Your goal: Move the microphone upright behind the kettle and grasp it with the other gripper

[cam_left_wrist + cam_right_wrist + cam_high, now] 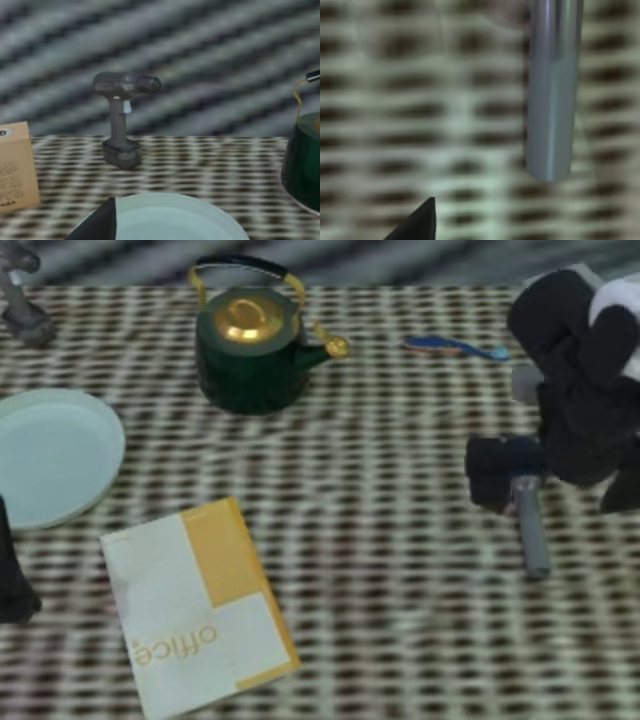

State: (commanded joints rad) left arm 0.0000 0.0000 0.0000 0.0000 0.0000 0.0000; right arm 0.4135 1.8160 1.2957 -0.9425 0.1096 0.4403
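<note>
The microphone lies flat on the woven cloth at the right, and its grey handle points toward the front edge. Its dark head merges with my right gripper, which hovers right over that end. In the right wrist view the handle runs past one black fingertip, set far to one side. The gripper is open and holds nothing. The dark green kettle with its gold lid stands at the back, left of centre, and its side shows in the left wrist view. My left gripper is parked at the left edge, open.
A pale plate lies at the left, behind the left gripper. A white and yellow "office" book lies at the front left. A blue toothbrush is at the back right, a grey drill at the back left, and a tan box beside it.
</note>
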